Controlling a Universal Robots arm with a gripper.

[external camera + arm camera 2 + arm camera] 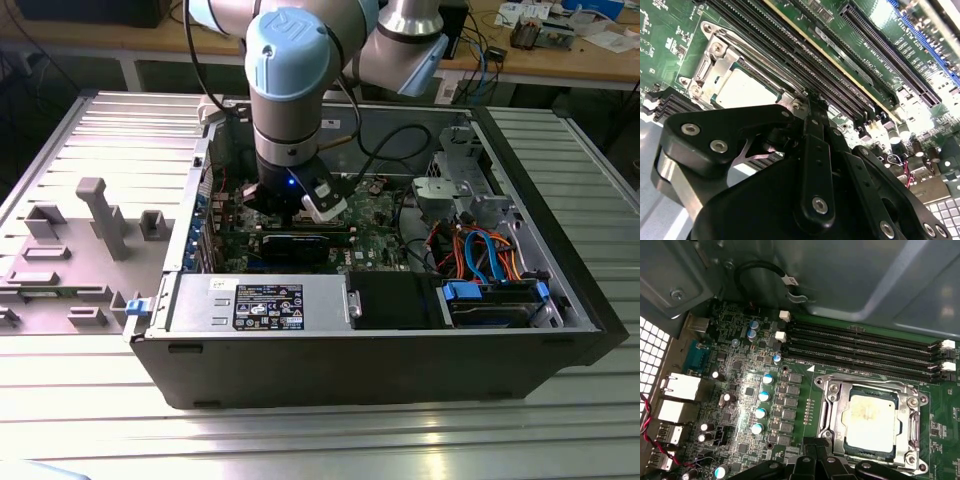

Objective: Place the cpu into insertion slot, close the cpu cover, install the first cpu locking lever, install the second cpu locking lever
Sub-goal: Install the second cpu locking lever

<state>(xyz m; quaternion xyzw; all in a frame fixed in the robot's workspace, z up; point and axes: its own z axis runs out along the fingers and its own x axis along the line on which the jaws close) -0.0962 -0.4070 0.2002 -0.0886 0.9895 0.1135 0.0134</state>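
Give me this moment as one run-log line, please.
cpu: seated in slot | cover: down over cpu | gripper: just beside socket, holding nothing seen

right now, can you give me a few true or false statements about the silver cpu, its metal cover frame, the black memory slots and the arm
1. The dull silver square cpu lies in the insertion slot. True.
2. The thin silver metal cpu cover stands upright, away from the chip. False: it lies flat around the chip.
3. The long black memory slots run beside the socket. True.
4. The black gripper holds the chip in the air. False: the chip sits in the socket.
5. The arm reaches down into the open computer case. True.
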